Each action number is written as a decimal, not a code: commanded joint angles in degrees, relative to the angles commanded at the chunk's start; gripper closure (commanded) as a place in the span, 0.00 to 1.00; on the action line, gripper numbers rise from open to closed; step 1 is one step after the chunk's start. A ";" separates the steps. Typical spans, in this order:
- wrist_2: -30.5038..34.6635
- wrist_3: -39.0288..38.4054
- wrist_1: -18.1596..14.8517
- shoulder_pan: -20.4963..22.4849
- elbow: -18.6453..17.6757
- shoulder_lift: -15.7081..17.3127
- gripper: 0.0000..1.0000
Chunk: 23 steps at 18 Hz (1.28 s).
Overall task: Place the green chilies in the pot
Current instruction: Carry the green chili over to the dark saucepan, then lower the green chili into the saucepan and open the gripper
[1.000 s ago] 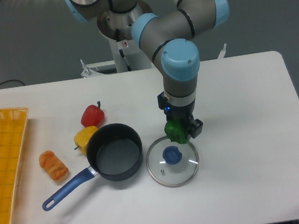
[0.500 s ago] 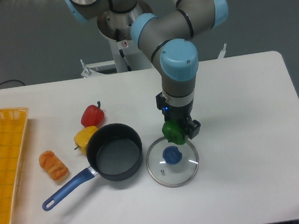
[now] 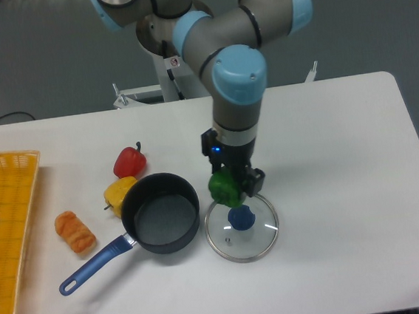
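The gripper (image 3: 231,188) is clamped on the green chilies (image 3: 225,189), held off the table just at three o'clock of the pot (image 3: 161,212) and above the glass lid (image 3: 241,227); the toy looks light, stiff and glossy, so likely slippery, best pinched across its lumpy middle. It is nearly round, with no clear long axis; I cannot tell where its stem end points.

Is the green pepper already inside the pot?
No, the green pepper is held in the gripper above the glass lid's left edge, and the pot beside it is empty.

Single fixed camera, high front view, angled down at table (image 3: 343,151)
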 joint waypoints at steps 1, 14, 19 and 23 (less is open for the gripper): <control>0.26 -1.41 0.09 -0.88 0.00 -0.17 0.48; 12.31 -13.01 0.61 -12.83 -0.97 -3.86 0.47; 12.48 -16.10 2.81 -15.21 -1.05 -5.89 0.47; 12.57 -16.71 4.13 -16.09 -1.23 -7.21 0.46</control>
